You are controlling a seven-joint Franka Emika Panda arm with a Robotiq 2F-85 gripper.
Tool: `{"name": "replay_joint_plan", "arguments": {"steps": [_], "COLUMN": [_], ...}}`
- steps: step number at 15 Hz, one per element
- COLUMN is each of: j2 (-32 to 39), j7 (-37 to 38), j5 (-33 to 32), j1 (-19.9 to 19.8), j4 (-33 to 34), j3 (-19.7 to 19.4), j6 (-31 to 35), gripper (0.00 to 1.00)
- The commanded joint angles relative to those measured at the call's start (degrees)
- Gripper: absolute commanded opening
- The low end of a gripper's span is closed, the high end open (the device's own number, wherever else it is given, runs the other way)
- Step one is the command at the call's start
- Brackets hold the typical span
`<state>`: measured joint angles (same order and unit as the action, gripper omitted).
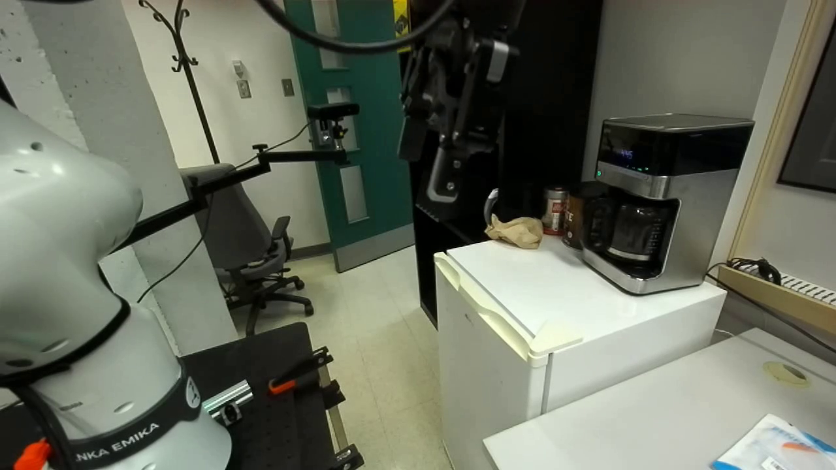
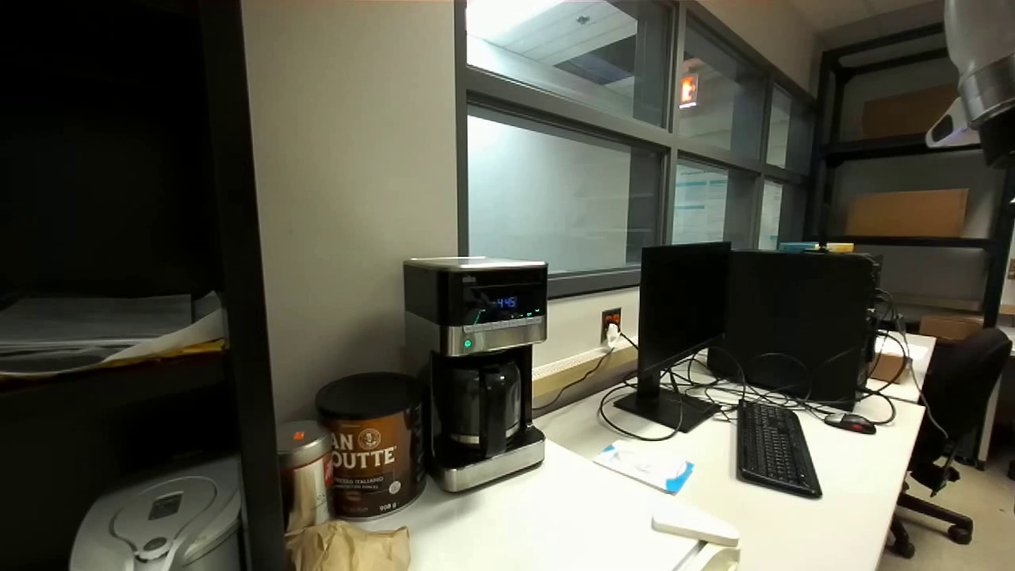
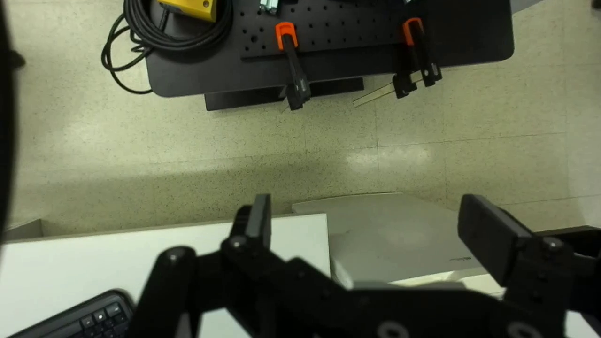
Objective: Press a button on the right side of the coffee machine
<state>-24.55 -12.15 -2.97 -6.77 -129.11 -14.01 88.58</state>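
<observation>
The coffee machine (image 1: 708, 222) is boxy, with a black upper part, silver-grey bands and a dark glass carafe. It stands upright on the white fridge (image 1: 496, 365). In an exterior view its front (image 2: 496, 337) faces the camera, with a blue clock display, a row of small buttons (image 2: 507, 324) below it and a green-lit button (image 2: 468, 343) at the lower left. My gripper (image 1: 429, 163) hangs fingers-down in the air, higher than the fridge top and well apart from the machine. In the wrist view my gripper (image 3: 373, 223) is wide open with nothing between its fingers; the machine is out of that view.
A brown coffee can (image 2: 369, 464), a smaller silver-red can (image 2: 307, 468) and a crumpled paper bag (image 2: 349, 547) stand beside the machine. A black shelf (image 2: 238, 277) rises beyond them. A white desk (image 1: 620, 424) adjoins the fridge, bearing a monitor (image 2: 686, 309) and keyboard (image 2: 777, 448).
</observation>
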Motion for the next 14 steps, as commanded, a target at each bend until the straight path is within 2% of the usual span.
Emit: {"name": "replay_joint_plan", "arguments": {"steps": [1,5,6,7,8,14], "j2": [4.8,11.4,13.3,15.5,17.7,32.2], "j7": [-1.1,-1.2,-0.9,-1.1,-0.1,4.2], "j5": [-2.7,-7.3,-8.8,-10.4,-12.3,-29.0], "j1": [1.7,4.2,4.7,5.3,5.7,7.4], "j4": [0.9,1.9,2.2,2.7,3.2,9.4], "j3": [3.7,8.1,9.2,10.2,11.2,14.7], "j6": [6.9,18.1,21.5,24.5,28.2,47.4], "gripper": [1.00,1.00,0.75,0.74,0.68,0.21]}}
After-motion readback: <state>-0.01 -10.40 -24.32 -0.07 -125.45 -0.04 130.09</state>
